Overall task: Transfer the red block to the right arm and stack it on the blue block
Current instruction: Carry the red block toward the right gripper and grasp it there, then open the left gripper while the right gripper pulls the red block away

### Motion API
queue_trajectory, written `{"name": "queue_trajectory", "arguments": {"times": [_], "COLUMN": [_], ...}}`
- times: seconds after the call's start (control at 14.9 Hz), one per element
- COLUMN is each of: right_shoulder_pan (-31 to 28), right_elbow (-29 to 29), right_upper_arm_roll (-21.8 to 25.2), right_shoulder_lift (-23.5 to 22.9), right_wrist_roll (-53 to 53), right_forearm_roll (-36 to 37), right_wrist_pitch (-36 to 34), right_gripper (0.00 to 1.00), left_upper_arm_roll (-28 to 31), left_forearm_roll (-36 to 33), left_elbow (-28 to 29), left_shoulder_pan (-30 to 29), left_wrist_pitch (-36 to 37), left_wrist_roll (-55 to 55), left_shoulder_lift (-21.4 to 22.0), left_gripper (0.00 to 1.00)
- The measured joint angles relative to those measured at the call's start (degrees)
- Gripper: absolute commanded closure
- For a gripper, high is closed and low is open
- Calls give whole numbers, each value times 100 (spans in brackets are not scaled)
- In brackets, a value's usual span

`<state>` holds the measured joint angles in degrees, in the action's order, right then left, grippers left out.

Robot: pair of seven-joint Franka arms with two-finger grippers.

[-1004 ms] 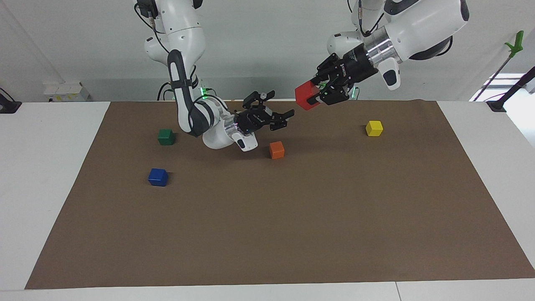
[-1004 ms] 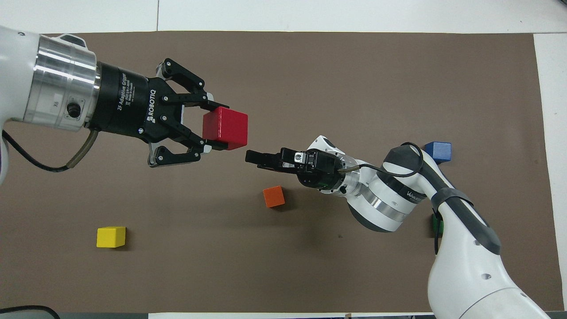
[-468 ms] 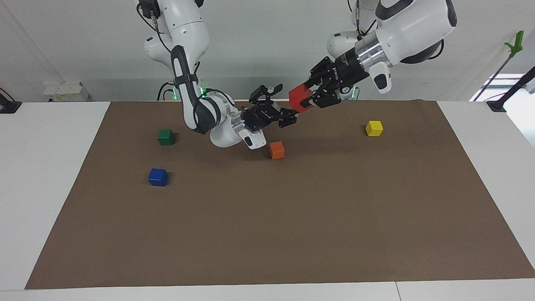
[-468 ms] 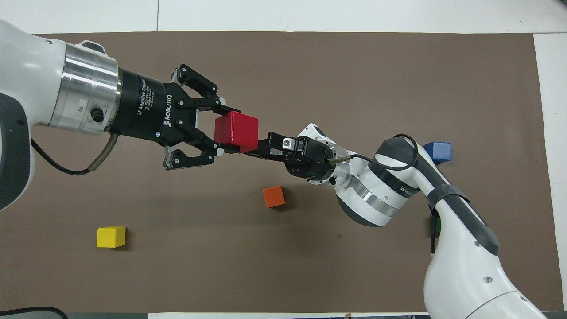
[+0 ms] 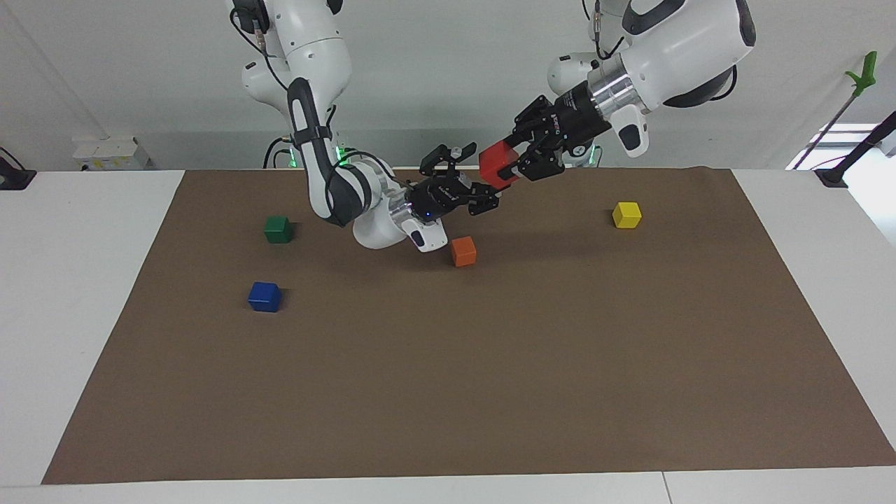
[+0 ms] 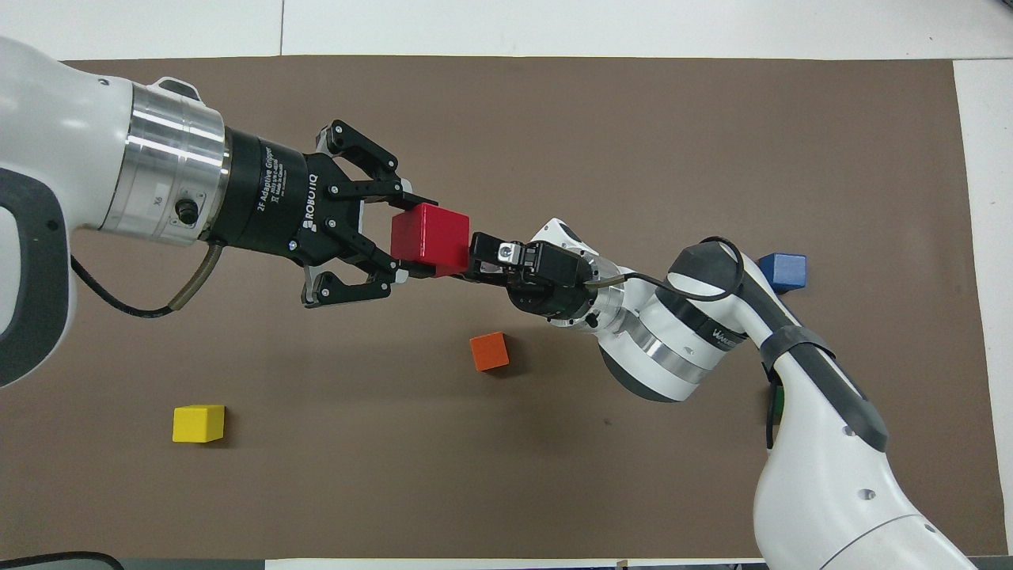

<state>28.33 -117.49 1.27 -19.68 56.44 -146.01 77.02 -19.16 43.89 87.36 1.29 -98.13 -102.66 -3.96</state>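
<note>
My right claw (image 5: 488, 198), upper centre of the facing view, reaches up at the red block (image 5: 496, 164); I can't tell its fingers. Just above, my left claw (image 5: 523, 159) grips that cube midair, over the worktop (image 5: 490, 364).

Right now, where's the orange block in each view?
Facing view: the orange block lies on the mat, near the picture's centre.
Overhead view: orange block lies just below the picture's centre.
Shared landmark: the red block, held in the air.
</note>
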Motion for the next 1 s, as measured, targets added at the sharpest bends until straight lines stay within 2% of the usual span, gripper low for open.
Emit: {"name": "queue_trajectory", "arguments": {"times": [0.07,0.13,0.54,0.6,0.67,0.74,0.8,1.0], "right_shoulder_pan": [2,4,3,3,3,2,1,-14], "right_elbow": [3,4,8,8,8,9,10,43], "right_upper_arm_roll": [-3,-15,-28,-28,-28,-28,-28,-28], "right_shoulder_lift": [-3,-18,-28,-28,-28,-28,-28,-28], "right_wrist_roll": [0,0,-66,-66,-67,-67,-67,-67], "right_forearm_roll": [1,0,-15,-15,-15,-15,-15,-29], "right_wrist_pitch": [23,52,45,45,45,45,45,45], "right_gripper": [63,100,100,100,100,100,100,100], "left_upper_arm_roll": [-2,-4,-4,-4,-4,-4,-4,-5], "left_forearm_roll": [7,6,-18,-18,-18,-18,-18,-17], "left_elbow": [-4,-7,-2,-2,-2,-2,-2,0], "left_shoulder_pan": [0,2,3,3,3,4,4,5], "left_wrist_pitch": [-4,-10,-12,-13,-14,-17,-19,-18], "left_wrist_roll": [0,0,88,88,88,88,88,59], "left_shoulder_lift": [3,17,31,32,32,32,32,32], "left_gripper": [100,100,100,93,63,19,0,0]}}
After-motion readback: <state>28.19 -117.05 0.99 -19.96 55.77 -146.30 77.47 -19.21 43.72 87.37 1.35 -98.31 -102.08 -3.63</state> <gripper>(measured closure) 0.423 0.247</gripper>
